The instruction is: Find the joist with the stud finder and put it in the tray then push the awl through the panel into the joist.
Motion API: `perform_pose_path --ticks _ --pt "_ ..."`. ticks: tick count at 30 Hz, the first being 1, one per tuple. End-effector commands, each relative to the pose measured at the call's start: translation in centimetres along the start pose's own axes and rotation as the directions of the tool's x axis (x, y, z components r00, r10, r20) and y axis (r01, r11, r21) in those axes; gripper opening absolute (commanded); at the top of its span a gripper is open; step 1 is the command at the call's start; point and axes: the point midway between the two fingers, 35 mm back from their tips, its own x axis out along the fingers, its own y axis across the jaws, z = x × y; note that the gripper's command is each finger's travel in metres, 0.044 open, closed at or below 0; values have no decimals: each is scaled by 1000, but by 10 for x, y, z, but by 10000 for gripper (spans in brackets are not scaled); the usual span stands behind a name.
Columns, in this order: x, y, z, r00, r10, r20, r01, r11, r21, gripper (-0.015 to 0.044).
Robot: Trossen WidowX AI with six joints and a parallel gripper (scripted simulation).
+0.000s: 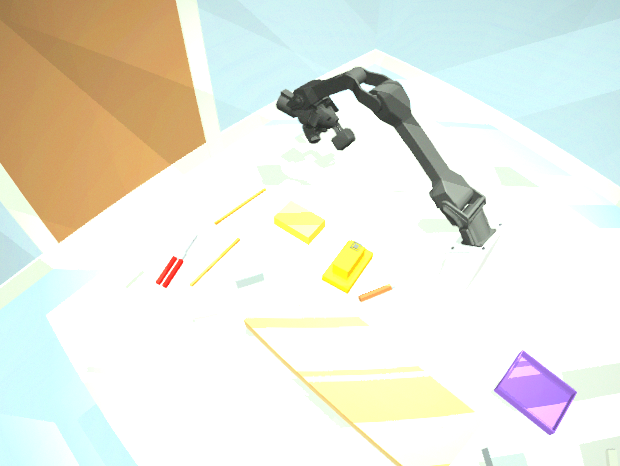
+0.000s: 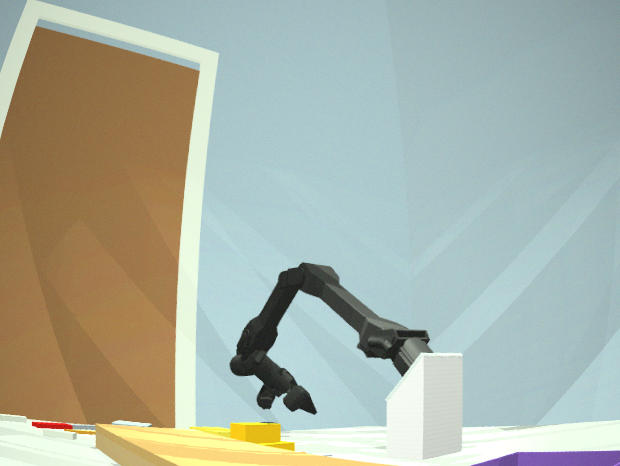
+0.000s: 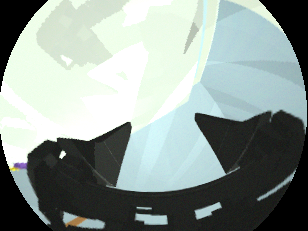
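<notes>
The yellow stud finder (image 1: pixel 347 266) (image 2: pixel 255 432), with a small display on one end, lies on the table beside the floor panel. The awl (image 1: pixel 374 293) lies by it, with an orange handle and a thin tip. The long pale yellow floor panel (image 1: pixel 395 399) (image 2: pixel 155 444) lies in front of them, washed out by glare; no joist shows. The purple tray (image 1: pixel 535 389) (image 2: pixel 561 458) stands at the right in the top view, empty. My gripper (image 1: pixel 328 140) (image 2: pixel 287 404) (image 3: pixel 162 120) is open and empty, in the air behind the stud finder and well away from it.
A plain yellow block (image 1: pixel 299 222) lies behind the stud finder. Two thin yellow sticks, one farther back (image 1: pixel 240 206) and one nearer (image 1: pixel 215 262), lie at the left, beside a red-handled tool (image 1: pixel 169 271). The arm's white pedestal (image 2: pixel 442 406) stands right of the stud finder.
</notes>
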Motion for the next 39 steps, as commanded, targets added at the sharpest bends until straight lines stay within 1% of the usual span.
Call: perform_pose_path --ticks 1,7,14,17,18,19,20,24,28,31,34,39 --pt "-49 38 40 988 23 152 -83 911 404 440" --pt "-76 63 59 973 40 229 -171 788 591 440" --pt "-109 94 75 948 64 312 -288 590 754 440" --pt "-123 98 82 931 66 358 -325 594 736 440" --pt "-137 101 87 913 70 401 -360 598 716 440" --pt "-139 102 88 910 70 409 -367 599 712 440" --pt "-149 108 92 897 76 435 -394 582 711 440" --pt "-167 128 97 878 96 470 -454 482 749 440" --pt "-191 159 99 851 122 511 -520 330 788 440" --pt "-206 189 97 837 152 526 -546 150 824 440" --pt "-219 217 92 824 179 538 -542 -30 840 440" --pt "-231 245 85 812 201 548 -512 -206 834 440"
